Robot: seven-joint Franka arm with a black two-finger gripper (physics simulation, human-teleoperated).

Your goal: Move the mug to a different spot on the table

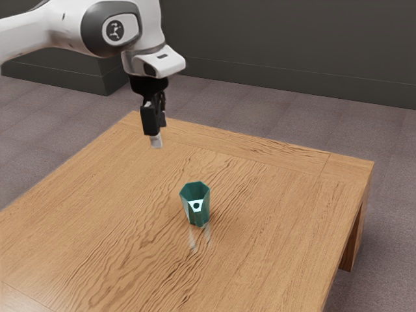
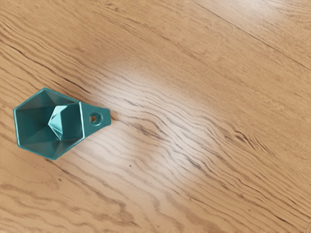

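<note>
1. A teal, faceted mug (image 1: 195,204) stands upright near the middle of a wooden table (image 1: 97,214), its flat handle with a round hole facing the exterior camera.
2. The Franka arm's black gripper (image 1: 155,141) hangs pointing down above the table's far side, well apart from the mug and toward the exterior view's left; whether the pincer is apart or together cannot be told from this side-on angle.
3. From the wrist camera, the mug (image 2: 48,124) shows its open mouth, resting on bare wood grain (image 2: 194,121).

Wooden table (image 1: 279,221), seemingly tiled grey floor (image 1: 273,107)
</note>
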